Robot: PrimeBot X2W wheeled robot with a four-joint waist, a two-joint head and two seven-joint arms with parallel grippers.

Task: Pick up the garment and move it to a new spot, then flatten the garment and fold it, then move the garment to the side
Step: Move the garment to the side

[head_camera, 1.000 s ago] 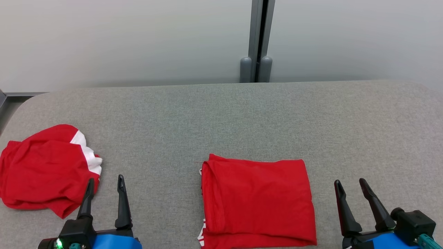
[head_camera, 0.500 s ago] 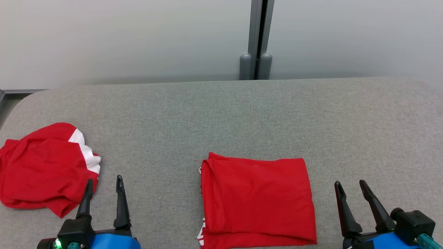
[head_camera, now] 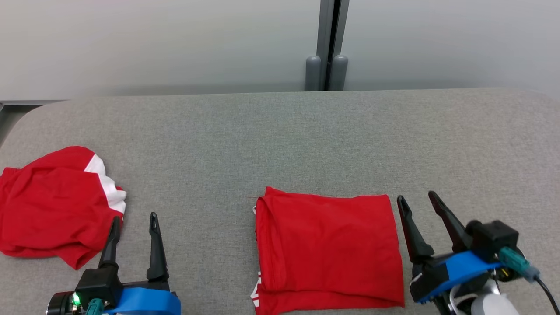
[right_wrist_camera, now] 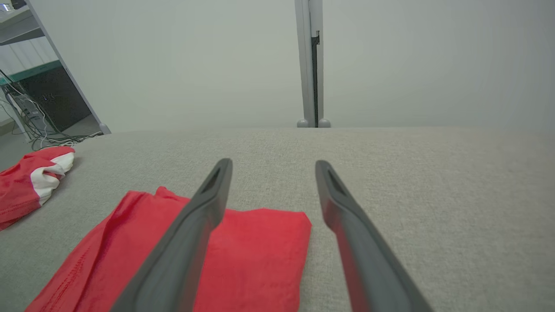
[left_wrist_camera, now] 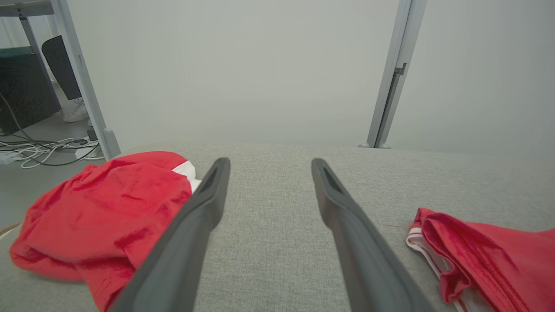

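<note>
Open grey tabletop (head_camera: 197, 175) lies between the folded garment (head_camera: 328, 245) and the crumpled garment (head_camera: 52, 205) at left.

A wide bench (head_camera: 280, 140) covered in grey woven fabric, with rounded far corners. Two cloth items lie directly on it, well apart. Near the front edge, around the middle, a folded red garment (head_camera: 328, 249) lies as a flat rectangle. At the left end, a crumpled red-and-white garment (head_camera: 52, 214) lies in a loose heap.
</note>
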